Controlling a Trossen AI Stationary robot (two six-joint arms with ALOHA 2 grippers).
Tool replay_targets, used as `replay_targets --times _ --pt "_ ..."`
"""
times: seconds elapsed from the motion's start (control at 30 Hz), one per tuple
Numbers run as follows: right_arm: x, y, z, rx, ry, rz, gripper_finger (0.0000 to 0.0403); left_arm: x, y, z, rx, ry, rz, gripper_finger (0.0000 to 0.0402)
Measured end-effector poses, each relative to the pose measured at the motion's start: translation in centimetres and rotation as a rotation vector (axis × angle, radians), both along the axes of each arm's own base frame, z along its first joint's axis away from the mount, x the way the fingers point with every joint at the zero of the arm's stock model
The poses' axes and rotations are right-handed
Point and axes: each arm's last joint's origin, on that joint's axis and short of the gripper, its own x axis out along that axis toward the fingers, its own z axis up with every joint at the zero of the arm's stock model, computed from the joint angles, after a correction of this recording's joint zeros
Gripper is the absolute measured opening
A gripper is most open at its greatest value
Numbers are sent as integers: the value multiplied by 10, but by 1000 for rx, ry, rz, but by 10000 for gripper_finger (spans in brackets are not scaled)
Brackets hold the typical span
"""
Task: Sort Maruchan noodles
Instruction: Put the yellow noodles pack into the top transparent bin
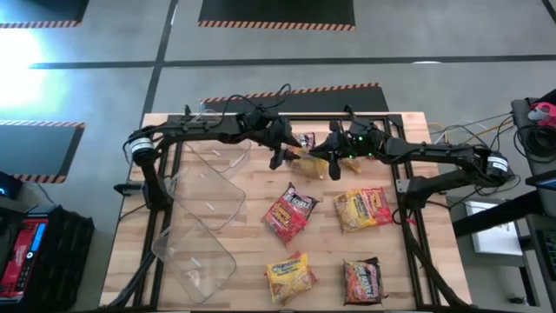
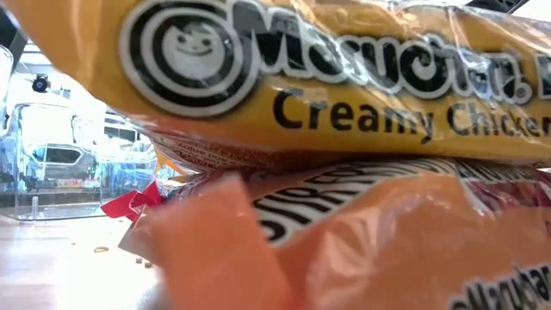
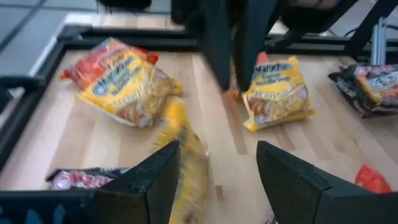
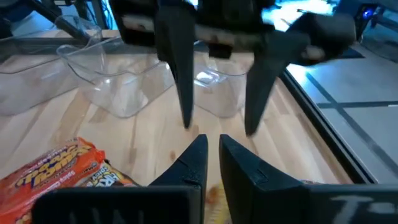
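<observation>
Several Maruchan noodle packets lie flat on the wooden table: a red one (image 1: 291, 211), a yellow-and-red one (image 1: 363, 209), a yellow one (image 1: 291, 274) and a dark one (image 1: 362, 278). My two grippers face each other over the table's far middle. My left gripper (image 3: 217, 162) is open. My right gripper (image 4: 211, 146) is shut. A yellow packet (image 3: 183, 155) shows blurred between my left gripper's fingers, below and to one side of my right gripper's fingertips (image 3: 225, 81). The high view has the same yellow packet (image 1: 308, 163) between the two grippers. My right gripper may or may not touch the yellow packet: I cannot tell. A bit of yellow (image 4: 214, 196) shows low behind its shut fingers, while the left wrist view shows the packet's top apart from its fingertips. My left gripper's fingers stand on either side of the packet.
Three clear plastic bins (image 1: 208, 187) (image 1: 195, 248) lie on the table's left half. A dark packet (image 1: 306, 139) lies near the far edge behind the grippers. In the low view a yellow packet (image 2: 344, 77) on an orange one (image 2: 387, 241) fills the picture.
</observation>
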Motion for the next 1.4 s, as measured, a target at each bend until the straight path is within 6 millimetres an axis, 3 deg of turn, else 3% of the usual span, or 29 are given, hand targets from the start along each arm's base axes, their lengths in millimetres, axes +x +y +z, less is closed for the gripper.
replay_targets --times 0.27,0.47,0.8,1.17,1.4 --pt "-6 -1 -14 54 148 -116 16 13 -3 -34 -14 60 -38 195" --pt "-14 1 -27 159 295 -225 65 15 -2 -44 -77 96 -3 195" --pt "-23 2 -45 536 315 -514 143 13 -2 -51 -306 199 128 195" --pt "-35 8 -76 650 278 -578 139 5 -2 -63 -341 310 268 195" --pt "-29 5 -89 657 271 -581 137 1 1 -74 -415 236 329 195"
